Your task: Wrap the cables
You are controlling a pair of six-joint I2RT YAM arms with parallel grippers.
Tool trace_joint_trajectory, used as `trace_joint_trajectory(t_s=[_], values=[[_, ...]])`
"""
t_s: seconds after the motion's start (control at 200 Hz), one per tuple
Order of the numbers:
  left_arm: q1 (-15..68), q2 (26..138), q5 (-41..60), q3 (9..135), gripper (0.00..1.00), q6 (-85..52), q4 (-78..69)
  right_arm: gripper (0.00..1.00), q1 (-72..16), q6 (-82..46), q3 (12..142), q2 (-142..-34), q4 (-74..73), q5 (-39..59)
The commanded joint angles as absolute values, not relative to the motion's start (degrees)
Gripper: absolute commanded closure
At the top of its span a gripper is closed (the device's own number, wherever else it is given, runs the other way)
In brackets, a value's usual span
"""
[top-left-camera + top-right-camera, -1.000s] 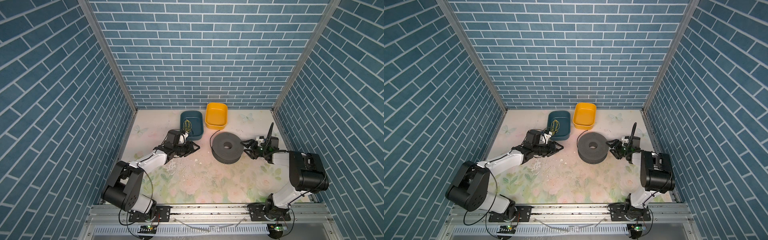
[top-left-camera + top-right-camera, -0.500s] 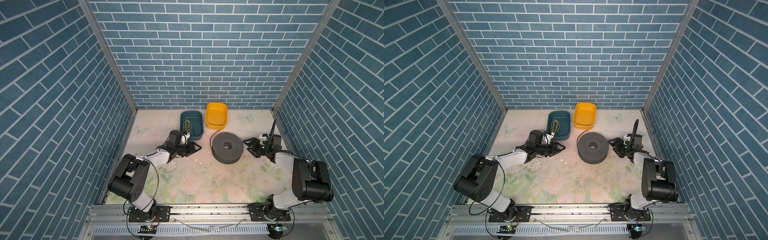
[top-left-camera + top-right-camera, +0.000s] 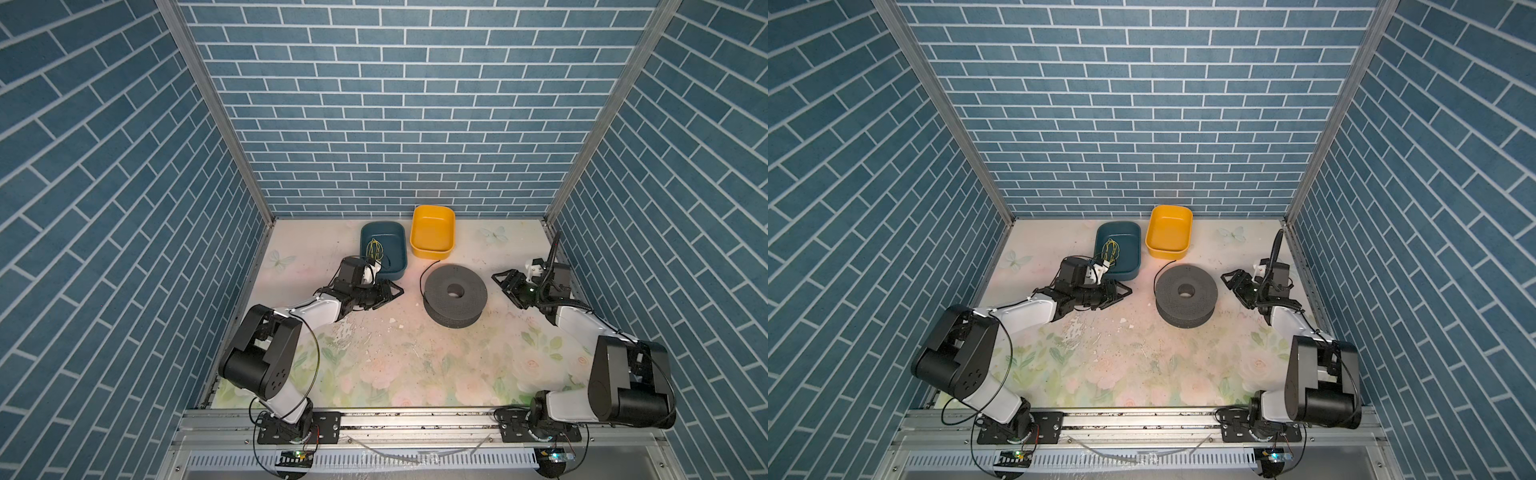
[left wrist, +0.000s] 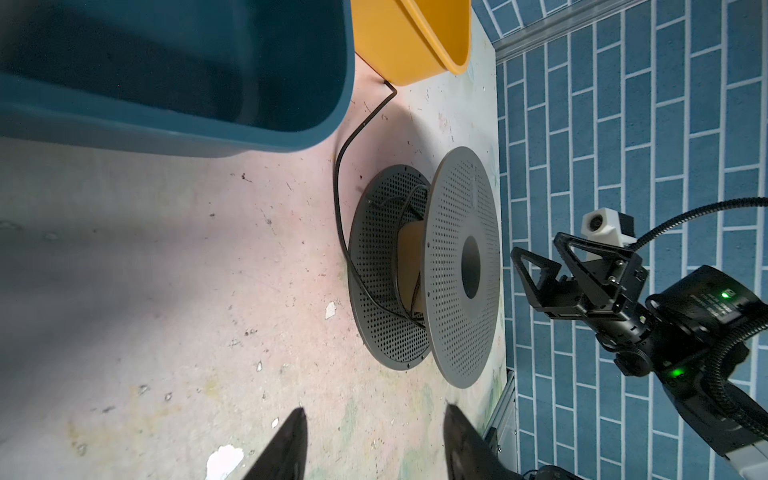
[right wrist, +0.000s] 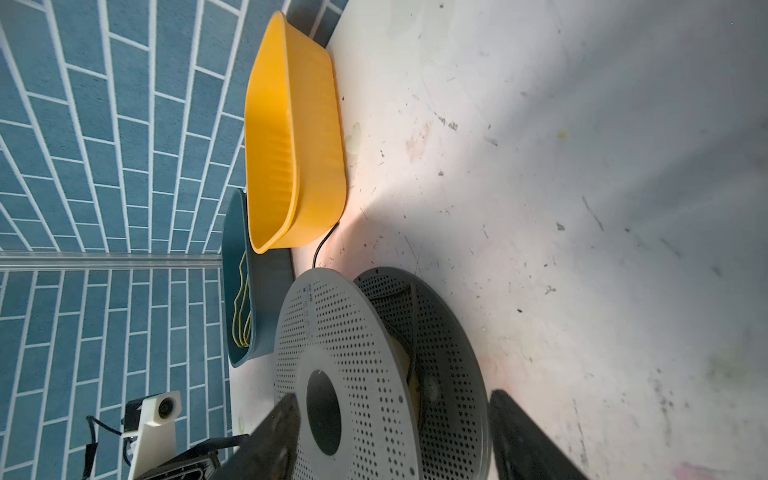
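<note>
judging by how thin it is, the cable (image 3: pixel 423 277) should be light, limp and a little springy. it bows out of the grey spool (image 3: pixel 471 301) in one loose arc and ends just beside the foot of the yellow bin (image 3: pixel 432 250), near the table's (image 3: pixel 415 365) far edge. a few slack turns sit round the spool's core. the free arc looks like the place to pinch, crosswise and close to its end. left gripper (image 3: pixel 394 293) and right gripper (image 3: pixel 505 288) flank the spool, jaws spread and empty. so fine a cord may slip unless they close fully.
</note>
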State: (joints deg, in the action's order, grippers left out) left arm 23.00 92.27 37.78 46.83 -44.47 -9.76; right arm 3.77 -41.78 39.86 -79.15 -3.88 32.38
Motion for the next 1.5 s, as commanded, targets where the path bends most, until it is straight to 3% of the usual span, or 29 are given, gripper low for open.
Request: trace_joint_trajectory(t_s=[0.0,0.065,0.185,0.21,0.29,0.575,0.655,0.685,0.795,0.935,1.085,1.195,1.26,1.495], values=[[22.68,91.38,35.21,48.72,0.43,-42.9,-6.16,0.28,3.91,-36.18,43.18,-77.87,0.43,27.16],[22.68,90.78,33.98,48.91,0.33,-42.32,-5.72,0.26,3.95,-34.82,43.5,-77.7,0.41,25.73],[22.68,89.8,32.91,50.22,0.24,-41.21,-4.45,0.24,3.95,-32.52,45.43,-78.43,1.37,24.17],[22.68,89.53,32.5,50.35,0.15,-40.97,-4.23,0.24,3.95,-31.95,45.95,-78.64,1.69,23.89],[22.68,88.35,30.66,50.45,0.01,-39.34,-3.6,0.22,3.95,-30.57,47.14,-79.19,2.7,21.98],[20.31,79.79,11.08,46.77,0.0,-28.23,-1.1,0.17,3.83,-25.35,43.74,-74.22,4.27,3.08],[18.53,77.19,5.29,44.48,0.0,-24.33,-4.17,0.11,3.83,-24.31,42.86,-72.68,4.66,-1.24],[17.72,76.96,3.21,44.48,0.0,-22.96,-3.37,0.02,3.78,-23.99,42.58,-72.31,4.64,-2.69],[14.53,78.69,-0.4,47.54,0.0,-15.28,2.56,0.01,3.4,-22.24,41.18,-71.81,2.61,-8.47],[13.49,76.19,-5.96,37.72,0.0,-4.16,-13.97,0.01,2.2,-16.75,36.01,-71.37,-6.78,-14.84],[5.23,76.95,1.79,34.07,0.0,-8.42,-22.97,0.01,1.83,-9.65,26.32,-73.23,-27.34,-14.37],[4.47,77.29,6.68,33.4,0.0,1.66,-26.54,0.01,1.76,-6.05,21.13,-78.08,-42.33,-11.38],[3.27,78.27,6.04,35.48,0.0,2.3,-21.88,0.01,1.36,-4.38,21.96,-79.22,-42.65,-9.28],[-1.68,77.96,10.24,32.39,0.0,3.66,-28.33,0.01,1.32,-3.42,19.11,-87.8,-56.19,-6.8]])
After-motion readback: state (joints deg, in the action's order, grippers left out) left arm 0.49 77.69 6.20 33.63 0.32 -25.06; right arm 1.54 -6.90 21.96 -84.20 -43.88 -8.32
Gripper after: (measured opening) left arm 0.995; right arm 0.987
